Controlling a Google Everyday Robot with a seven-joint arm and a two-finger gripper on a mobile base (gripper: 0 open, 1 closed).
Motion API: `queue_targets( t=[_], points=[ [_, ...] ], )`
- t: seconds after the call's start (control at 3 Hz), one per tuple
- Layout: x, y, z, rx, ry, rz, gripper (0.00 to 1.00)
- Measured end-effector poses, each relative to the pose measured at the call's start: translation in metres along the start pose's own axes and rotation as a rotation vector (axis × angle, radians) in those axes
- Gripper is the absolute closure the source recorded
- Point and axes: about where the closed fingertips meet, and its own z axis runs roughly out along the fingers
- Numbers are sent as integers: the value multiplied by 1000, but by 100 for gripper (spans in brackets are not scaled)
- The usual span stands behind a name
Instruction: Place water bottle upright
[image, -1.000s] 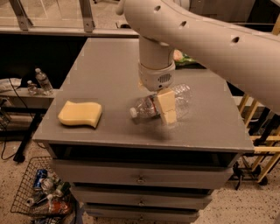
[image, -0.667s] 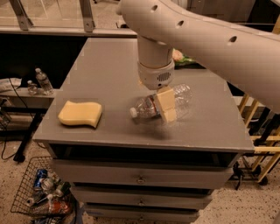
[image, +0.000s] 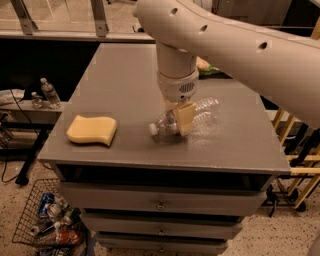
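The water bottle (image: 204, 116), clear ribbed plastic with a white cap, lies on its side on the grey table (image: 115, 85), right of centre, with the cap pointing left towards the front. My gripper (image: 179, 119) hangs straight down from the big white arm over the bottle's middle. It is open and straddles the bottle: the near cream finger (image: 185, 119) stands in front of the bottle and the other is behind it. The label is hidden by the gripper.
A yellow sponge (image: 92, 130) lies at the table's front left. A green-and-white object (image: 206, 65) sits behind the arm. Two small clear bottles (image: 49, 93) stand on a low shelf at left. A wire basket of cans (image: 47, 220) is on the floor; wooden slats (image: 294, 150) are at right.
My gripper has shifted slightly left along the bottle. The bottle and the sponge have not moved.
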Motion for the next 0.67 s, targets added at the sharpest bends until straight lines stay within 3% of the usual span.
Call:
queue_targets(
  t=[0.33, 0.67],
  points=[
    [1, 0, -1, 4, -6, -8, 65],
    [7, 2, -13, 44, -72, -10, 88]
  ],
)
